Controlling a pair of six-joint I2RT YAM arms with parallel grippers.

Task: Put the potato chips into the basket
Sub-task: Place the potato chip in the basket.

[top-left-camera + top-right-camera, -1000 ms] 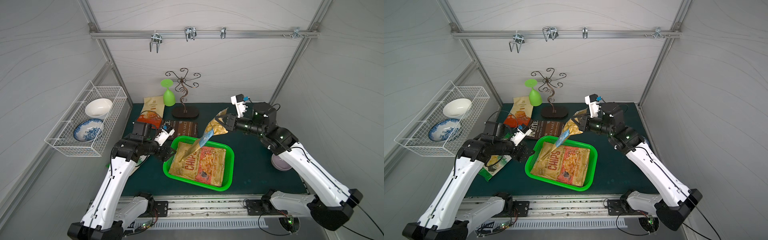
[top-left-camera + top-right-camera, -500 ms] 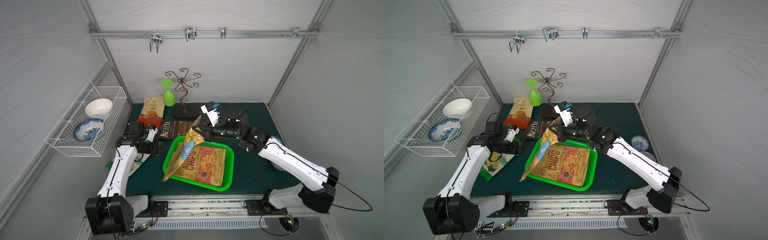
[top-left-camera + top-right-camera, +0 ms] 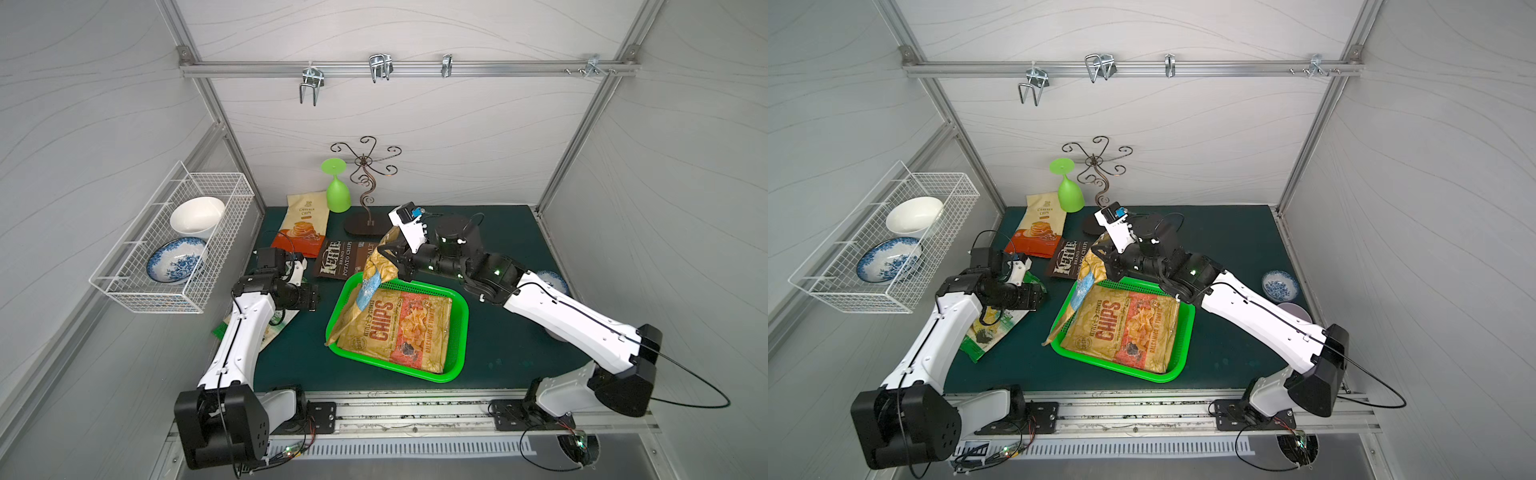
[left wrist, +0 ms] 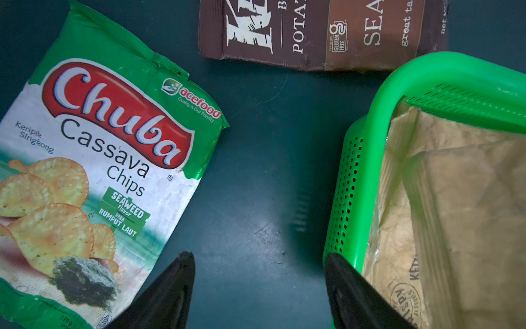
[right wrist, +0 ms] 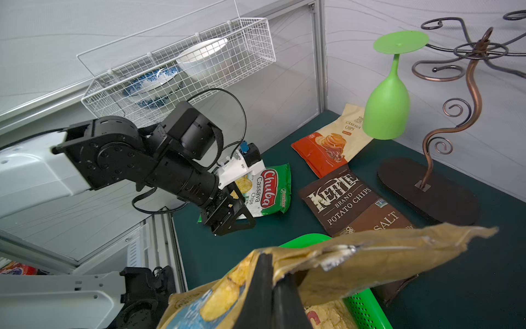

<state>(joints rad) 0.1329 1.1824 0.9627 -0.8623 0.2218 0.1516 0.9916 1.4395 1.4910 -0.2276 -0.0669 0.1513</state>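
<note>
The right gripper (image 3: 394, 259) is clamped on a tan bag (image 3: 376, 268) that hangs over the basket's (image 3: 460, 332) far-left corner, above a CHIPS bag (image 3: 395, 328) lying inside. The left gripper (image 4: 259, 254) hovers, jaws apart, between the Chuba bag (image 4: 99, 171) and the basket.

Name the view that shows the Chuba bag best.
Left wrist: the Chuba bag lies flat, label readable. Both top views show parts under the left arm; the right wrist view shows it partly behind the left tool.
</note>
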